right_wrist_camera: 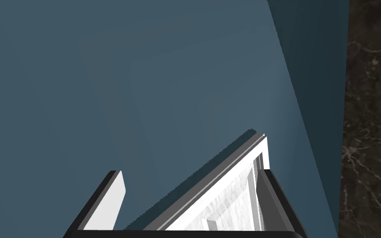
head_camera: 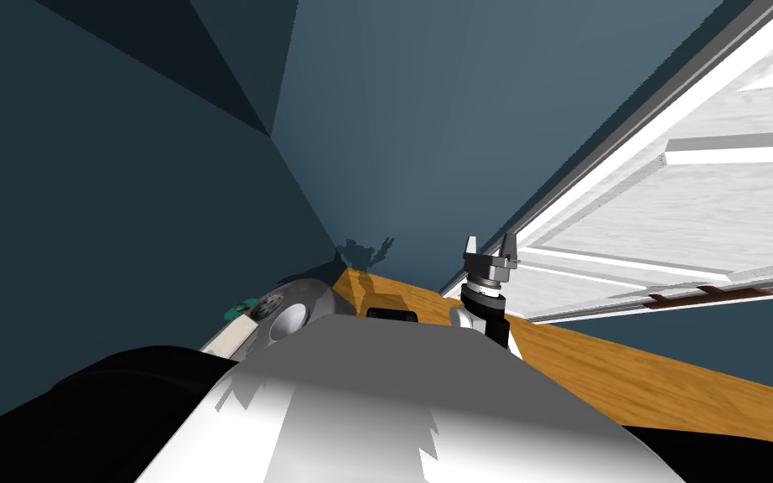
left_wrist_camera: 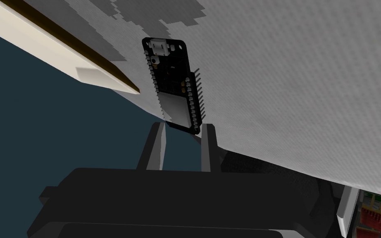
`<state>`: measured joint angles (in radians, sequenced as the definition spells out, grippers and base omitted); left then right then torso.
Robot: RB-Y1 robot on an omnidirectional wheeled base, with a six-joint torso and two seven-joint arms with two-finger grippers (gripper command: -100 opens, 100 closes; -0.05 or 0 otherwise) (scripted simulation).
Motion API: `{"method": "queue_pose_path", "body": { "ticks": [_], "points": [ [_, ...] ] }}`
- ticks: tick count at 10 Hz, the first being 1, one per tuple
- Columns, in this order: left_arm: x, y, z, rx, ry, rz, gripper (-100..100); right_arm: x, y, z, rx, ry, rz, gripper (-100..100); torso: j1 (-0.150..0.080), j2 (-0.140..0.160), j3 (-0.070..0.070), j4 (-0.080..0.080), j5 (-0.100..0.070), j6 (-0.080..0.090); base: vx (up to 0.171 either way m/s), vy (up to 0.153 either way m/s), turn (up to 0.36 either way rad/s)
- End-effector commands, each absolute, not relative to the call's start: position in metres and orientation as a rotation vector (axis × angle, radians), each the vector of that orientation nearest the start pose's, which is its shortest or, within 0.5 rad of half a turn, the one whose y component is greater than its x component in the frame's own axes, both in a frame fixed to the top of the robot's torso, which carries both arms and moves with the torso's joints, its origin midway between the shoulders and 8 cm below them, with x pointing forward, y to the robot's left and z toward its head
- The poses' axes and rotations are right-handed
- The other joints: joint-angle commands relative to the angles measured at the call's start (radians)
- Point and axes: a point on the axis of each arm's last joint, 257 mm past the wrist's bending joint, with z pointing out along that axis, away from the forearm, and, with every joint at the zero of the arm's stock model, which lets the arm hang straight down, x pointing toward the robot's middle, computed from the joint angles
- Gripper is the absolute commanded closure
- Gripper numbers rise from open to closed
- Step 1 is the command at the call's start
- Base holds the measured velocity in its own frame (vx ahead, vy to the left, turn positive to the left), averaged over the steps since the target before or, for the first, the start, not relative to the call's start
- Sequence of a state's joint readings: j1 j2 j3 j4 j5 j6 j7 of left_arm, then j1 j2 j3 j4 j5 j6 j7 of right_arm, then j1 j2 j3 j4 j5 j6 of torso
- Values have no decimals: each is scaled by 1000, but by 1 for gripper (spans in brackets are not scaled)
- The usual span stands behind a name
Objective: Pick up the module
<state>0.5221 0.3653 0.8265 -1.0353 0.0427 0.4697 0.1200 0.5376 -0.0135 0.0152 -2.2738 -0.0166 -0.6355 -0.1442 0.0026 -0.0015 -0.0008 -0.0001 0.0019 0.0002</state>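
The module [left_wrist_camera: 173,84] is a small black circuit board with a silver patch, a white connector at its far end and rows of pins along its edges. My left gripper [left_wrist_camera: 184,128] is shut on its near end, one finger pressing each long side. The board stands out in front of a pale grey textured surface [left_wrist_camera: 301,82]. My right gripper [head_camera: 490,245] is raised beside the white door, fingers pointing up and open, with nothing between them [right_wrist_camera: 191,173].
An orange-brown wooden surface [head_camera: 628,369] runs below the right arm. A white panelled door [head_camera: 695,210] stands at the right, and blue walls [head_camera: 376,126] close in ahead. Near the module are a cream slab with a dark edge [left_wrist_camera: 98,76] and a red and green object [left_wrist_camera: 371,215].
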Motion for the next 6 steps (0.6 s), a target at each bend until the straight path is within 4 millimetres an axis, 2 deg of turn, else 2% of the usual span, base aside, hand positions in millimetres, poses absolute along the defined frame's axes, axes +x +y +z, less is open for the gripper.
{"method": "queue_pose_path", "body": {
  "ticks": [1, 2, 3, 5, 6],
  "points": [
    [-113, 718, -468, -2301, 784, 449, 100, 319, -275, 35, 632, 511, 1472, 0, 0, 0, 0, 0, 0, 0, -5, -2, -104],
    [-113, 718, -468, -2305, 766, 442, 100, 319, -275, 34, 632, 511, 1472, 0, 0, 0, 0, 0, 0, -2, -2, 1, 21],
    [-126, 712, -468, -2312, 774, 458, 100, 319, -275, 34, 632, 511, 1472, 0, 0, 0, 0, -1, 0, -2, -6, -6, -144],
    [-132, 711, -467, -2322, 734, 453, 100, 319, -275, 34, 632, 511, 1472, 0, 0, 0, 0, 0, 0, -1, -5, -2, -66],
    [-146, 704, -467, -2333, 737, 470, 100, 319, -275, 34, 632, 511, 1472, 0, 1, 0, 0, -1, 0, -2, -5, -7, -166]
  ]
}}
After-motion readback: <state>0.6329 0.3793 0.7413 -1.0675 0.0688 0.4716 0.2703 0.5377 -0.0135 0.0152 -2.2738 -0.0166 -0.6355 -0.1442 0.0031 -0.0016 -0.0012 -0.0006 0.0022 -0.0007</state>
